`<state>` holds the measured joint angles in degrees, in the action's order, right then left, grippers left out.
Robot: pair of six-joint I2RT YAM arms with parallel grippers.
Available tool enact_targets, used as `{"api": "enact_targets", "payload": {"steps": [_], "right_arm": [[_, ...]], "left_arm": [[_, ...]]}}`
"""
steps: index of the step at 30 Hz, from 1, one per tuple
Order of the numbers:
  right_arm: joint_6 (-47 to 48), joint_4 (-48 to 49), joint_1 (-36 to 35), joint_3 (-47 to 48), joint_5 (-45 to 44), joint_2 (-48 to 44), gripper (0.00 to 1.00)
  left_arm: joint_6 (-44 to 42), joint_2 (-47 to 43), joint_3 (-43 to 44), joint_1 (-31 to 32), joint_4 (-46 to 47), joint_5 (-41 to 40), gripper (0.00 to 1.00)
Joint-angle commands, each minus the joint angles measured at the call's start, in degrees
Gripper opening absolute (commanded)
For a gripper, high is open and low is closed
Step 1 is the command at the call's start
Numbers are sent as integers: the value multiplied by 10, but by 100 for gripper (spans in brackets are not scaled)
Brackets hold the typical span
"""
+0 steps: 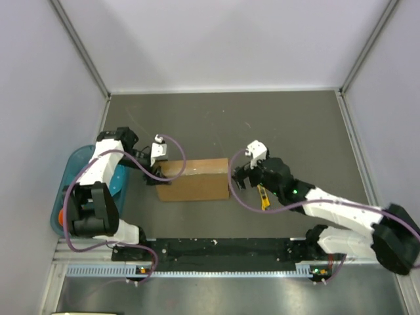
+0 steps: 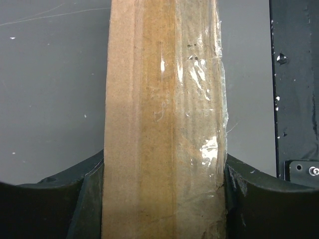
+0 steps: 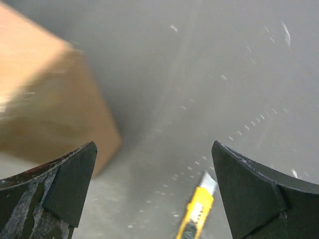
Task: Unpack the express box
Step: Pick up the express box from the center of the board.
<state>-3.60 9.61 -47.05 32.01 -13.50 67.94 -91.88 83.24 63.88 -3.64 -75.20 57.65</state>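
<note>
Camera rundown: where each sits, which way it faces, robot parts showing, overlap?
Top external: above, behind the robot, looking down; left arm, right arm, express box, knife.
Left wrist: on that arm, looks along the left pincer clamped across the box's taped edge.
Right wrist: on that arm, looks down through the open right pincer at box corner, knife.
Shared: box in all; knife in top, right wrist.

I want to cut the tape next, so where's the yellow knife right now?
In the top view the knife lies on the table just right of the box, beside the open right gripper.
</note>
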Motion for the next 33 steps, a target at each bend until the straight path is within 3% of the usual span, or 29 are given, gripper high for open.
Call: {"api": "enact_targets", "payload": {"steps": [1,2,4,11,17,20,24,33], "right_arm": [[-13,96,20,-44,237,-129,99],[-18,97,25,-61,299,-147,99],[-15,76,24,-69,337,-180,99],[-13,56,24,-58,399,-192,99],[13,89,24,-58,371,-212,99],[33,109,25,-52,349,-220,99],[74,102,25,-36,307,-242,99],[119,43,24,-28,264,-340,99]], "left_arm": [[-10,24,14,3,-128,19,14],[-9,24,23,3,-128,23,13],[-2,17,33,3,-129,35,11],[17,-68,82,4,-129,109,4],[67,-142,137,23,-129,137,0],[114,-161,156,64,-130,132,0],[180,-171,172,107,-130,138,0],[240,-181,229,157,-130,136,0]]}}
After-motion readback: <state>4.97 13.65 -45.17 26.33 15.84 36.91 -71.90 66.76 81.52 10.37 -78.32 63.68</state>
